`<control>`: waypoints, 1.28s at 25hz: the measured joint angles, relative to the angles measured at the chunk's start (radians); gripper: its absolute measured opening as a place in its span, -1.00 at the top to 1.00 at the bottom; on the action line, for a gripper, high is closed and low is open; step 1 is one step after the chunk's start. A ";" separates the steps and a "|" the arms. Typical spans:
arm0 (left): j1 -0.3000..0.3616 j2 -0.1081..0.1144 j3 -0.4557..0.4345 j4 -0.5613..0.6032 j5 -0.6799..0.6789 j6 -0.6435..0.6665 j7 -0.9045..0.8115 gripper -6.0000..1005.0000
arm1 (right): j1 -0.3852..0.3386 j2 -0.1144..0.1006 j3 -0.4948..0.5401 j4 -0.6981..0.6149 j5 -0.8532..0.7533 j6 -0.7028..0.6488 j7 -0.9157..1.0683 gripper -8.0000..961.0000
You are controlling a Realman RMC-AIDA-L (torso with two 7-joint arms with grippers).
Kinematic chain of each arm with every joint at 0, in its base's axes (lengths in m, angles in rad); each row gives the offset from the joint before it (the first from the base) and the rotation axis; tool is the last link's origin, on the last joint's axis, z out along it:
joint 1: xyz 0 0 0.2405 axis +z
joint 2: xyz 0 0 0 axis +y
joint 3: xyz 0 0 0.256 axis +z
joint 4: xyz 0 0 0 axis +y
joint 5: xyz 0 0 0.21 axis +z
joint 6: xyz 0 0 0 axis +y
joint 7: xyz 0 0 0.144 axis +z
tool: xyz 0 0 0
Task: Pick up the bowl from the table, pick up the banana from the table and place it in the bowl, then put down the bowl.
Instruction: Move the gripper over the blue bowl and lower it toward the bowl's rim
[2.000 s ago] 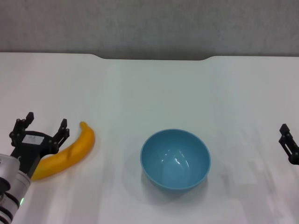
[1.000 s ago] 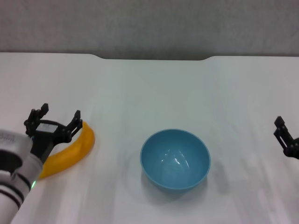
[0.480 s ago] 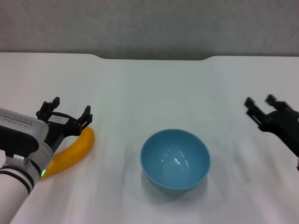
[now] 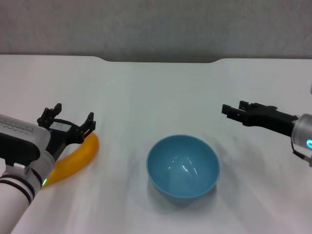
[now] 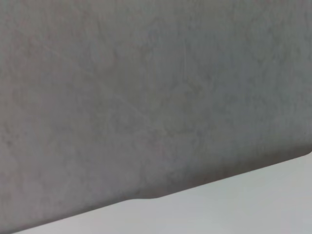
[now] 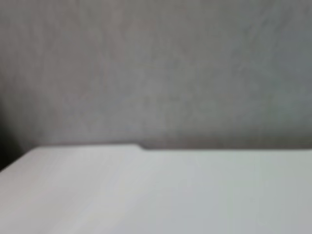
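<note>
Light-blue glossy bowl empty | left gripper spread over banana | right gripper aperture unclear

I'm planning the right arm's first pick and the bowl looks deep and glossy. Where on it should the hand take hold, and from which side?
Probably the rim of the bowl on its right-hand side, one finger inside the wall and one outside. It stands upright and open, too wide to span, and its smooth rounded wall offers no other purchase. The right hand already hovers beyond it on that side; the left hand is over the banana.
</note>
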State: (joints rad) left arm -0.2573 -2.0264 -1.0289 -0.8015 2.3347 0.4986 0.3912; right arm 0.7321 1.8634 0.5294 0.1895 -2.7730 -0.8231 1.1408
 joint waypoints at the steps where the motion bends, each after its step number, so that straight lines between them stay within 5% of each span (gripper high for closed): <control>1: -0.002 0.000 0.001 0.005 0.000 0.000 0.000 -0.77 | 0.028 0.005 -0.002 -0.032 -0.041 -0.001 0.048 -0.45; 7: -0.007 -0.002 0.008 0.020 0.000 -0.001 0.000 -0.77 | 0.174 0.046 -0.107 -0.217 -0.118 -0.076 0.230 -0.44; 13: -0.016 -0.002 0.011 0.025 0.000 -0.006 0.000 -0.77 | 0.288 0.147 -0.269 -0.545 -0.120 -0.225 0.438 -0.44; 25: -0.043 -0.005 0.013 0.038 -0.001 -0.017 -0.006 -0.77 | 0.392 0.146 -0.654 -0.535 -0.120 -0.303 0.787 -0.42; 32: -0.048 -0.005 0.014 0.038 0.000 -0.017 -0.007 -0.77 | 0.405 0.147 -0.785 -0.484 -0.121 -0.313 0.921 -0.41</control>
State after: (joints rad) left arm -0.3054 -2.0310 -1.0154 -0.7634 2.3345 0.4814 0.3845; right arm 1.1367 2.0100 -0.2556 -0.2942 -2.8942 -1.1364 2.0614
